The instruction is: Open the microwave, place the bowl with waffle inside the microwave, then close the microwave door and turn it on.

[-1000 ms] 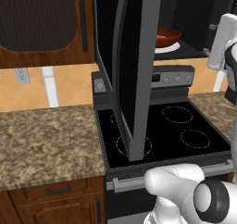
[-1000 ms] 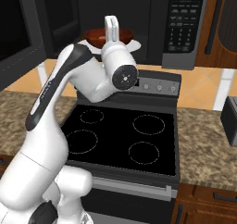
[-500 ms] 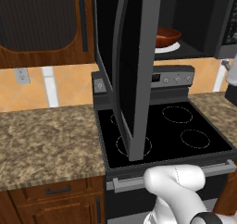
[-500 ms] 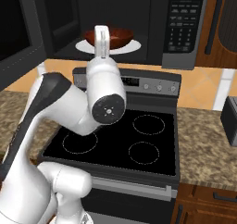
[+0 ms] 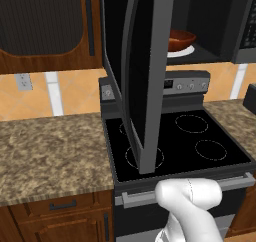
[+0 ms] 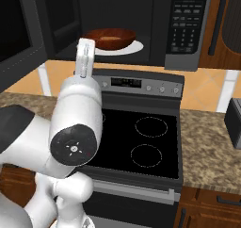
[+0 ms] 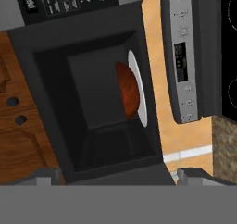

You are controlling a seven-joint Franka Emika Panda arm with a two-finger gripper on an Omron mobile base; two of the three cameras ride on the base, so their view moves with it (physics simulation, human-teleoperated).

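Your gripper (image 6: 85, 57) is out in front of the open microwave, pointing toward its (image 6: 127, 20) cavity. Jaws spread wide, nothing between them; in the hand view the two tips sit far apart at the lower edge. It is clear of the bowl (image 6: 111, 37). The bowl rests on the white turntable (image 6: 134, 48) inside the cavity, and the waffle (image 6: 111, 35) shows as a pale patch within it. You see the microwave door (image 5: 142, 76) swung fully out, edge-on in the left base view, hanging over the stove (image 5: 185, 141). The button panel (image 6: 187, 17) sits right of the cavity. Granite counter (image 5: 50, 146) flanks the stove.
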